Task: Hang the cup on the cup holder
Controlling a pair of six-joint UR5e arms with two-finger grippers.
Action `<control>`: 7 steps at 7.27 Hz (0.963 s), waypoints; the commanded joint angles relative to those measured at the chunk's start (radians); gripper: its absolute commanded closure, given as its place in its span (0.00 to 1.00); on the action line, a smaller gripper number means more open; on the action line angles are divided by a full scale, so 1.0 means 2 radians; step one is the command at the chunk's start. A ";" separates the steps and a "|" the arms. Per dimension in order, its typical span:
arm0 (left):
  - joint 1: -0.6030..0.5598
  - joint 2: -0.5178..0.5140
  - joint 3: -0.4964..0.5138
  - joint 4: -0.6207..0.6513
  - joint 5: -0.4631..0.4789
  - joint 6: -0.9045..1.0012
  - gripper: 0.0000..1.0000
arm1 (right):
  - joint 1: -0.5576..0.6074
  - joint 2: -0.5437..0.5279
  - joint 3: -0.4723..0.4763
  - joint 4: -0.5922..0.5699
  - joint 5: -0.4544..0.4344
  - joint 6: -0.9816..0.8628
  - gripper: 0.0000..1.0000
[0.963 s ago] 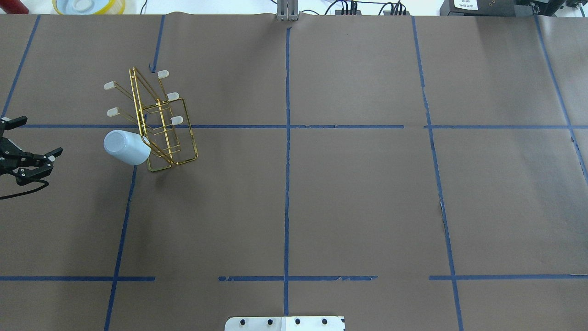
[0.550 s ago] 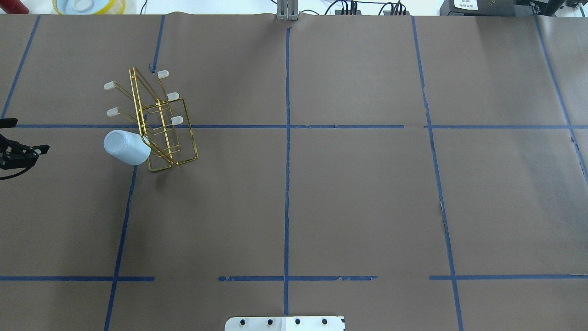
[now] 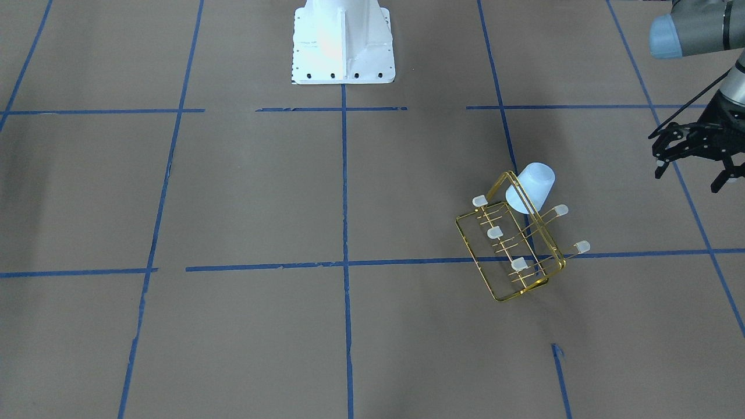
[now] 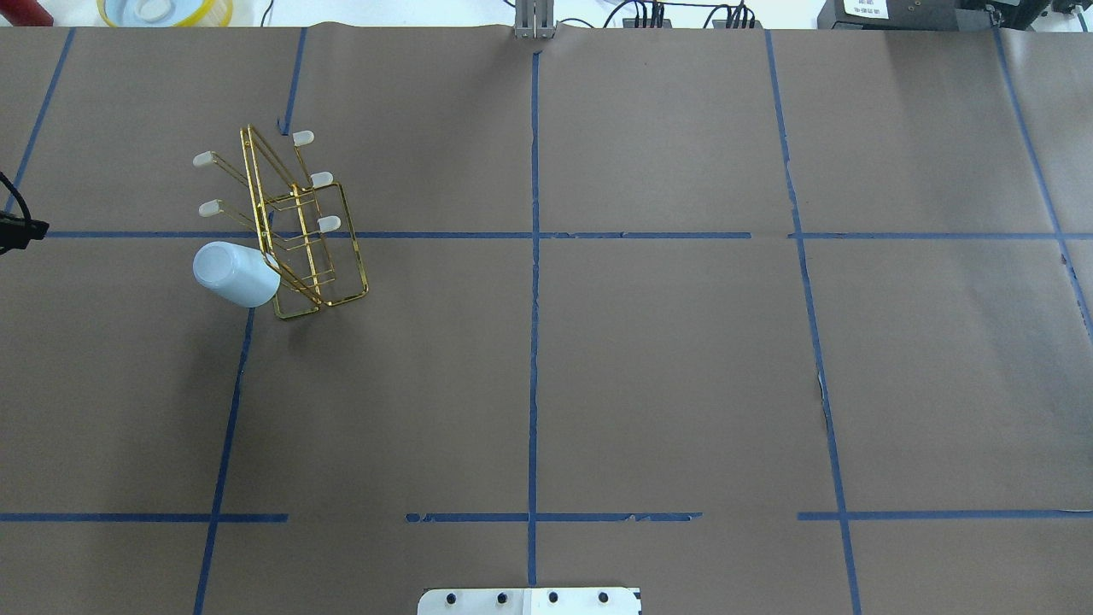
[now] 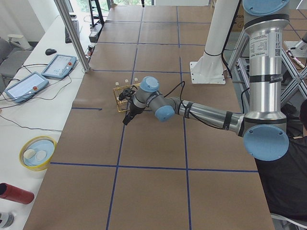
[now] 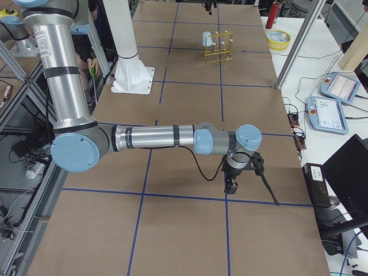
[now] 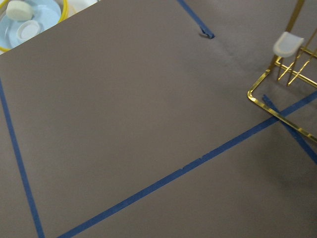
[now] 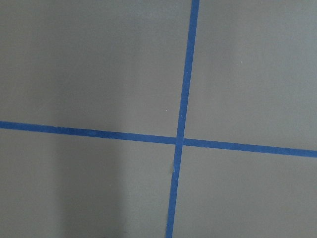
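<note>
Black fingers spread apart and holding nothing, the left gripper (image 3: 687,179) hangs well to the left of the cup holder (image 4: 290,224) and is the nearer claw. Between the two, the pale blue cup (image 4: 235,273) sits mouth-down over a prong at the holder's robot-side end, its closed base tilted out toward that gripper. The hanging looks done. Far to the holder's right is the right gripper (image 6: 231,185); its fingers are apart.

The left gripper (image 3: 687,176) has drawn farther back from the cup (image 4: 235,273), almost leaving the overhead view's left edge.
</note>
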 commanded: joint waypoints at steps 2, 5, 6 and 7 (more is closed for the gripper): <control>-0.074 -0.001 0.066 0.062 -0.079 0.139 0.00 | 0.000 0.000 0.000 0.000 0.000 0.000 0.00; -0.150 -0.011 0.094 0.169 -0.115 0.156 0.00 | 0.000 0.000 0.000 0.000 0.000 0.000 0.00; -0.152 -0.032 0.091 0.223 -0.116 0.156 0.00 | 0.000 0.000 0.000 0.000 0.000 0.000 0.00; -0.157 -0.040 0.093 0.242 -0.130 0.156 0.00 | 0.000 0.000 0.000 0.000 0.000 0.000 0.00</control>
